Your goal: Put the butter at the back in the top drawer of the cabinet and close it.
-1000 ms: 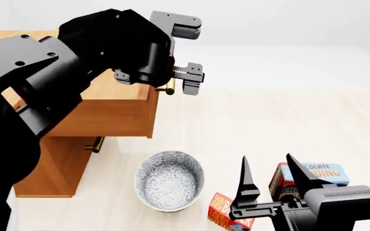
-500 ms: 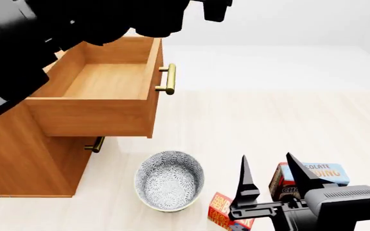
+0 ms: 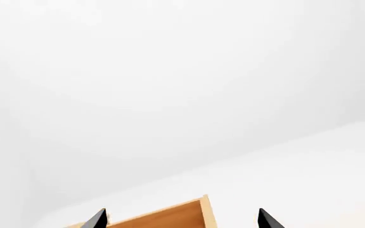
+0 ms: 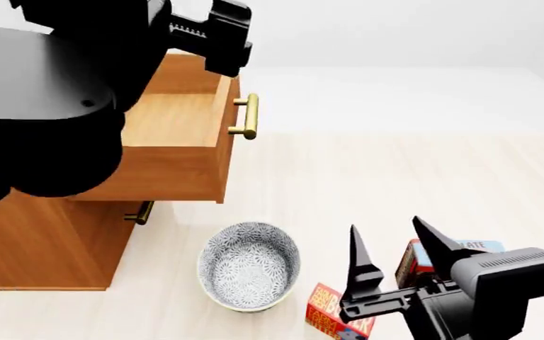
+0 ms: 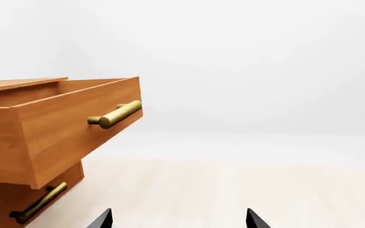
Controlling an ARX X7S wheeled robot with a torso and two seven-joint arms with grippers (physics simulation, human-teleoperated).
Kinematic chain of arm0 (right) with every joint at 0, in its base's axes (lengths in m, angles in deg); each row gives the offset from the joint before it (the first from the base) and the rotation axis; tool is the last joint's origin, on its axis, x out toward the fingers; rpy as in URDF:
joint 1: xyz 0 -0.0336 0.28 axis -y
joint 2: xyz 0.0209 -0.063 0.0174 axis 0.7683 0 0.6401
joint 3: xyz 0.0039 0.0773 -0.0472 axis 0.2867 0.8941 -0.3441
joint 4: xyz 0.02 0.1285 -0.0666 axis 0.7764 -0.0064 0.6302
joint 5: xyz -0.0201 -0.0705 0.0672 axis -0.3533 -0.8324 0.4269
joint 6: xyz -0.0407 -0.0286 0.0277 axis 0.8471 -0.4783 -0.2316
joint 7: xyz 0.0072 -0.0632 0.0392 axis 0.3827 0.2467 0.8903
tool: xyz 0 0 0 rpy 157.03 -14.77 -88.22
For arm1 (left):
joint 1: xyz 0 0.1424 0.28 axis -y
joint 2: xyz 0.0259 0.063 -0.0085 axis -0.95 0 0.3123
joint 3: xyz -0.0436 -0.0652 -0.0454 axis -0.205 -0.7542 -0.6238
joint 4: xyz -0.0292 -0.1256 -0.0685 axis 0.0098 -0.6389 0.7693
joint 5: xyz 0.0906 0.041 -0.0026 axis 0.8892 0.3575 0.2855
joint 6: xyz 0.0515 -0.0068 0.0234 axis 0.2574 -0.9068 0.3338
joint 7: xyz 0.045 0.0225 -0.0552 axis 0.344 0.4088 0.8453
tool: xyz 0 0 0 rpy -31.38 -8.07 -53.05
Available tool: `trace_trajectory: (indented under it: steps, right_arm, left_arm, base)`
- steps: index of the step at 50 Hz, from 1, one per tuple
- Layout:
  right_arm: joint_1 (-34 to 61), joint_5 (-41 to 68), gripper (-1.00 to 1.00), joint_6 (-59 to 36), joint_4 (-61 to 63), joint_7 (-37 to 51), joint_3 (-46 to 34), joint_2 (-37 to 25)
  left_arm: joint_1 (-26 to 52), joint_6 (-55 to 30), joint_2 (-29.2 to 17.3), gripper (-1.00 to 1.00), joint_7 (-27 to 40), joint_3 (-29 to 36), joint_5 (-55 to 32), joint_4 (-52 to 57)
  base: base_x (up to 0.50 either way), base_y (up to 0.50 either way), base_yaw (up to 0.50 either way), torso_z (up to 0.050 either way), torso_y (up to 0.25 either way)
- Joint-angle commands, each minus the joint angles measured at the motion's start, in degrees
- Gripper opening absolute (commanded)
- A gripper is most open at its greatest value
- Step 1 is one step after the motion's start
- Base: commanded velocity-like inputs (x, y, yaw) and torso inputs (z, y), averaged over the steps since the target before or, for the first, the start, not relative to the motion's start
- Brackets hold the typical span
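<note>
head view, one top drawer (image 4: 173, 127) open, one butter (image 4: 327, 312), one bowl (image 4: 249, 265)

your left arm (image 4: 45, 106) is bulky matte black, with small round screw heads on its smooth casing. your right gripper (image 4: 390, 258) has two black, tapered, pointed fingers on a boxy black body with ribbed vents.

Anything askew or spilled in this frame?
Nothing stands out. The top drawer is pulled open, its visible interior bare; the bowl sits upright on the floor; the butter and pudding box lie beside the open right gripper.
</note>
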Motion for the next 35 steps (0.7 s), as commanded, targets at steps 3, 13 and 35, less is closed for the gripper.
trace_trajectory:
  steps: [3,13,35]
  right_arm:
    - [5.14,14.03,1.00,-3.19,-1.21,-7.45,4.14,-6.63]
    - [9.84,25.70,1.00,-9.14,-2.13,-14.98,2.79,-14.74]
    - [22.35,34.63,1.00,-23.85,-11.41,-20.62,-4.74,-23.57]
  left_arm:
    - [-3.51,2.58,-12.77,1.00,0.92,0.78,7.23,14.06]
    - [-6.14,4.29,-15.46,1.00,-0.07,1.11,9.83,14.92]
    - [-7.70,5.17,-16.30,1.00,-0.54,0.59,9.96,15.18]
  base:
    - [0.00,0.00,0.00,0.000,0.000]
    - [0.00,0.00,0.00,0.000,0.000]
    - [0.00,0.00,0.00,0.000,0.000]
